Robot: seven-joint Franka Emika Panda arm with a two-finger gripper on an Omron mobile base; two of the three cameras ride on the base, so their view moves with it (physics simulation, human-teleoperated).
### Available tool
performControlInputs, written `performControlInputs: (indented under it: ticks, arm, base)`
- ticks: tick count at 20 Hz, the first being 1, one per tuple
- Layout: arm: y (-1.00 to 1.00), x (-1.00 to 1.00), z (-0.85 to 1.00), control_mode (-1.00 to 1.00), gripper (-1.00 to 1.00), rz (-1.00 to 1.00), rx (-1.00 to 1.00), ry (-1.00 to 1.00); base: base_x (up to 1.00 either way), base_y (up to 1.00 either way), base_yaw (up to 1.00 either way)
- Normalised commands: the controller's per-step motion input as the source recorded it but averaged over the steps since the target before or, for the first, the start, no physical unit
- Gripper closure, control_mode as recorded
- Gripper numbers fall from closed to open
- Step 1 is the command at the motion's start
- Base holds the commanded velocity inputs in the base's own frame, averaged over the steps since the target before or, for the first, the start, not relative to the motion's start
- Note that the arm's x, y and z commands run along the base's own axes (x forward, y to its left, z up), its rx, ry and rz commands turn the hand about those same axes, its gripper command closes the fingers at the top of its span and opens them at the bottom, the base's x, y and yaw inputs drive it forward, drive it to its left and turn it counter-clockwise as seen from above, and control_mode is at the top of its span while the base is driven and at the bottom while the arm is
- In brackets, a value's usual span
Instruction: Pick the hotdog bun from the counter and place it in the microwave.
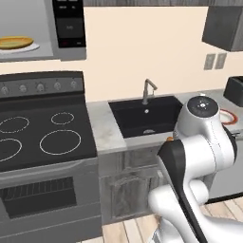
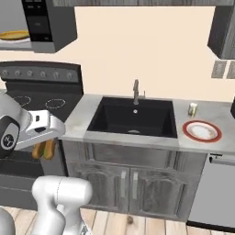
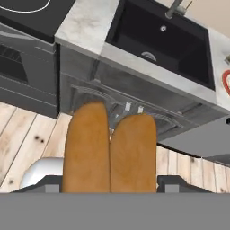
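1. The hotdog bun (image 3: pixel 110 150) hangs in the claw (image 2: pixel 43 149), clear of the bench (image 2: pixel 80 117), out in front of the cabinet fronts and above the wood floor; in the hand view its two orange-brown halves rise between the fingertips, a narrow dark gap between them.
2. The claw is clenched on the bun, low beside the stove front in the right base view, with the white arm (image 1: pixel 199 156) folded back on itself.
3. Risk, as I judge it: the microwave (image 1: pixel 42 28) sits high above the stovetop, so the bun faces a long climb. A soft roll pinched at one end could slide out and fall to the floor boards (image 3: pixel 27 134).
4. A second risk: the open cavity already holds a white round tray (image 1: pixel 21 48) carrying a flat yellow-orange dish (image 1: pixel 15 42). Coming in too low could knock the bun or the fingers against the cavity's lower lip or that dish.
5. The stovetop (image 1: pixel 42 135) with its white rings lies directly under the route; a drop there would leave the task undone.
6. Around it: the marbled bench wraps a black sink (image 2: pixel 133 117) with a tap (image 2: pixel 136 92), and a red-rimmed white plate (image 2: pixel 202 131) with a small cup (image 2: pixel 192 109) behind it. A peach wall stands behind.
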Motion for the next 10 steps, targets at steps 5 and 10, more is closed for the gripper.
performControlInputs:
  ticks: [5,10]
  arm:
    - [0.0,0.0,0.0,1.0,1.0,0.0,0.0,0.0]
    - [0.0,0.0,0.0,1.0,1.0,0.0,0.0,0.0]
  base:
    - [0.12,0.94,-0.01]
    - [0.34,0.72,-0.07]
